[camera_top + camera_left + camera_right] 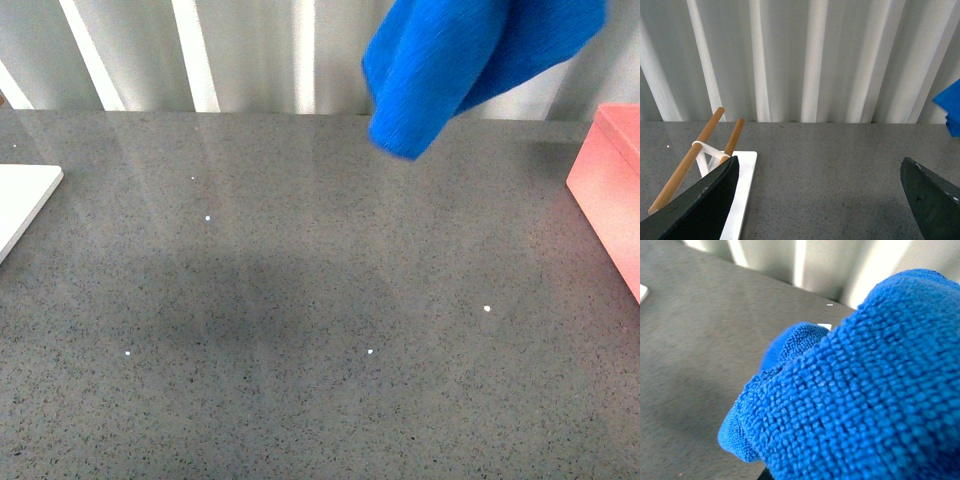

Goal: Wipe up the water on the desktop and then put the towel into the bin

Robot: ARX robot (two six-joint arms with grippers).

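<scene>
The blue towel [460,60] hangs in the air above the far right of the dark grey speckled desktop [300,300], its lower corner dangling. My right gripper is shut on the towel; the towel [855,390] fills the right wrist view and hides the fingers. The pink bin [612,190] stands at the right edge, to the right of and lower than the towel. My left gripper [820,200] is open and empty, low over the desktop [830,170]; a corner of the towel [951,112] shows at that view's edge. A few small bright specks [487,309] lie on the desktop.
A flat white board [20,195] lies at the desktop's left edge; in the left wrist view it [742,195] carries a small white stand with two wooden rods [687,160]. A white pleated curtain [200,50] runs behind the desktop.
</scene>
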